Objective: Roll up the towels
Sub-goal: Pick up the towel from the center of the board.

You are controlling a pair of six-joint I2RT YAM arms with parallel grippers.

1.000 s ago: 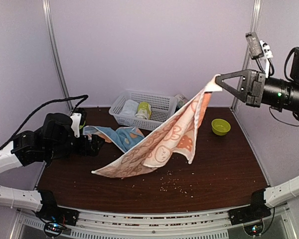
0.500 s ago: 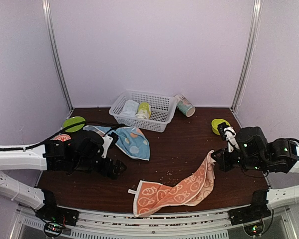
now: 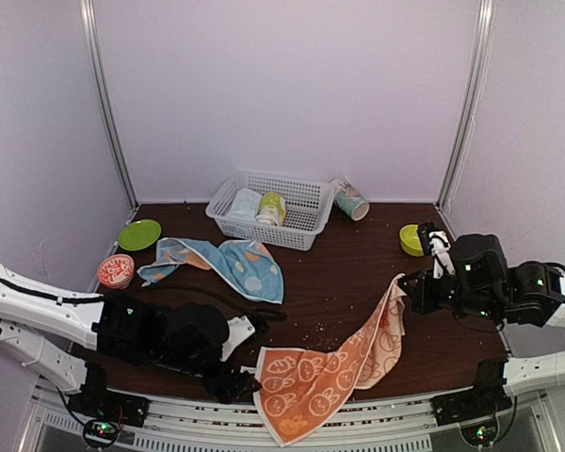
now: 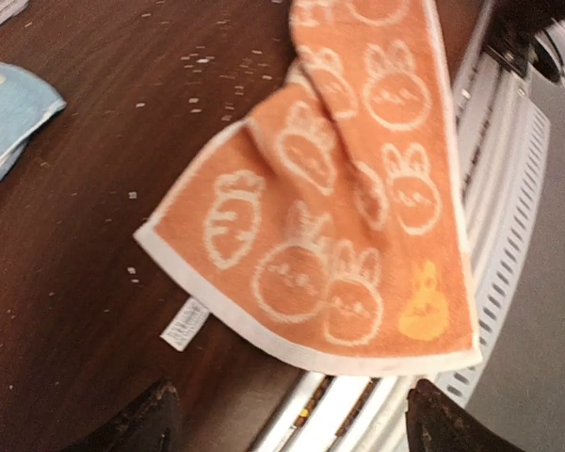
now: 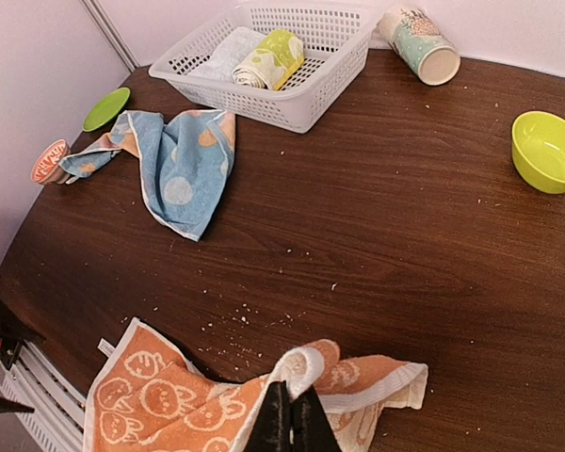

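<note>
Right claw (image 5: 292, 419) clamped on one corner of the orange towel (image 5: 160, 400), which trails below it across the table (image 5: 405, 245) and over the near edge. Left claw (image 4: 297, 424), fingers apart, hovers just short of the free corner. I judge the cloth soft, light and limp, best pinched at the hem.

At the back middle of the surface (image 3: 377, 254): basket (image 3: 306, 193), two rolled towels (image 3: 272, 207) side by side inside. Just right of the basket, cup (image 3: 349, 199) on its side. Far right, bowl (image 3: 413, 239). Far left, plate (image 3: 139, 234), small bowl (image 3: 116, 270) just in front. Back towel (image 3: 235, 266) spread before the basket, toward the left. Front towel (image 3: 320, 381) near the middle, overhanging the front edge, right corner raised in the right fingers (image 5: 279, 419). Left fingers (image 4: 151, 419) just left of it, not touching.
</note>
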